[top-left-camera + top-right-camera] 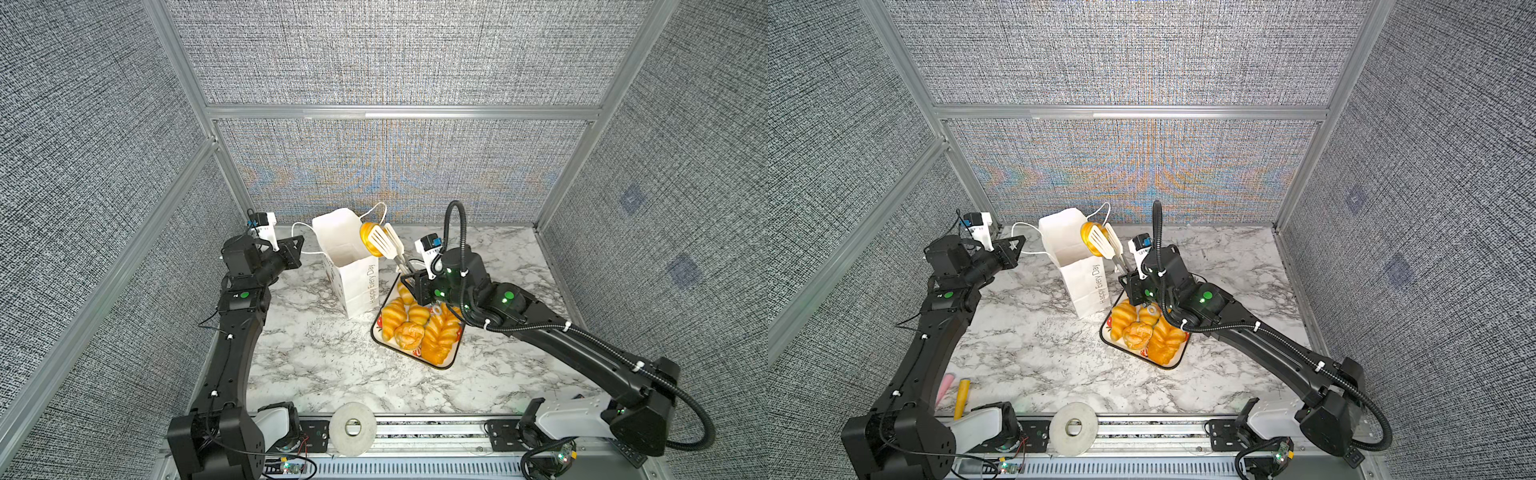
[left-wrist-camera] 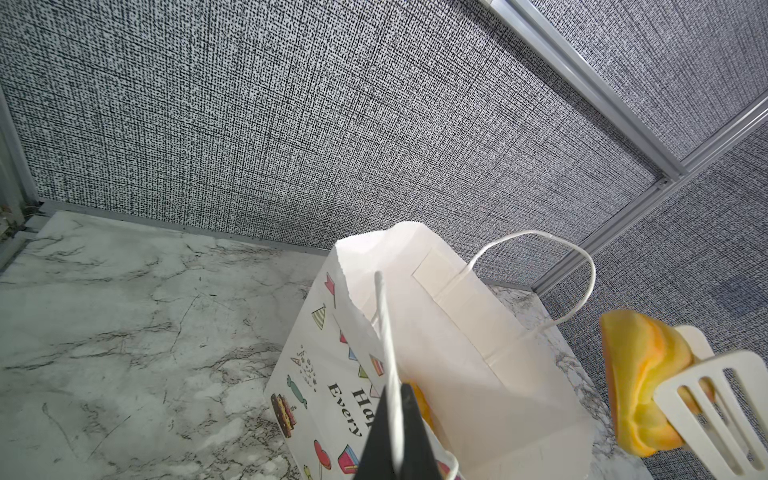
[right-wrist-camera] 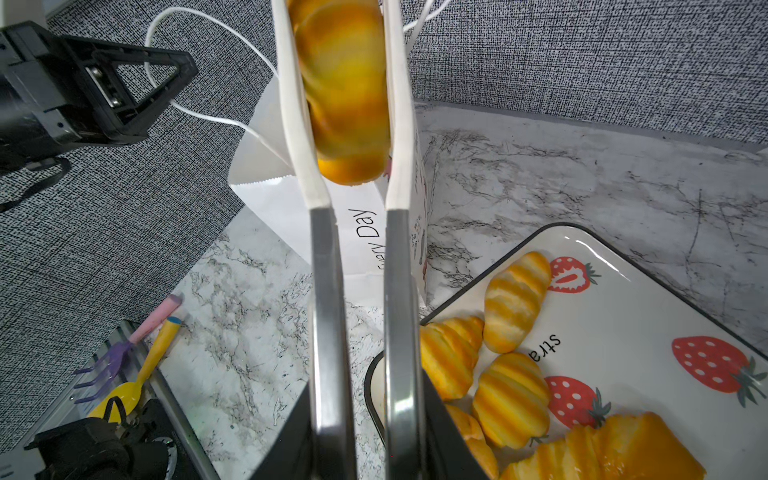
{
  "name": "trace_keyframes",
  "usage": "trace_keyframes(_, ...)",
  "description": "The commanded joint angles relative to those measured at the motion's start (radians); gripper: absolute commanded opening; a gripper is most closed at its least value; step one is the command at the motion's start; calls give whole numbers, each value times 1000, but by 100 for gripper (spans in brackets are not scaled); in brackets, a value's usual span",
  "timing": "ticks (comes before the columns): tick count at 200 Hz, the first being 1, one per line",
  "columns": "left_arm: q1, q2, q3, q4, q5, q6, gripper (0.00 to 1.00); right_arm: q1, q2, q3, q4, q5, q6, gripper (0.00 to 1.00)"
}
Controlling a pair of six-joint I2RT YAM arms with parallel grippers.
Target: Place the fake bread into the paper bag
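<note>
Paper bag (image 1: 353, 278), printed "Happy Every Day": L gripper (image 1: 299, 246) pinched closed on its cord handle (image 2: 388, 353). R gripper (image 1: 409, 279) clamps tongs (image 1: 380, 241) holding 1 fake bread (image 1: 365, 232) at bag's open rim; open marble table (image 1: 299, 357) to bag's left.

Bright, even light, faint moiré (edges bowed)

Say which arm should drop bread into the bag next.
Right: the right gripper holds tongs clamping fake bread near the paper bag's mouth; the left gripper is shut on a bag handle.
</note>
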Motion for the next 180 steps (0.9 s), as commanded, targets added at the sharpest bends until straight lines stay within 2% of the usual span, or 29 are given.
trace_keyframes(1, 3, 1, 3, 9, 12, 1, 0, 9, 9, 22, 47, 23, -18, 31)
trace_keyframes(180, 3, 0, 2, 8, 9, 2, 0, 30, 115, 96, 41, 26, -40, 31)
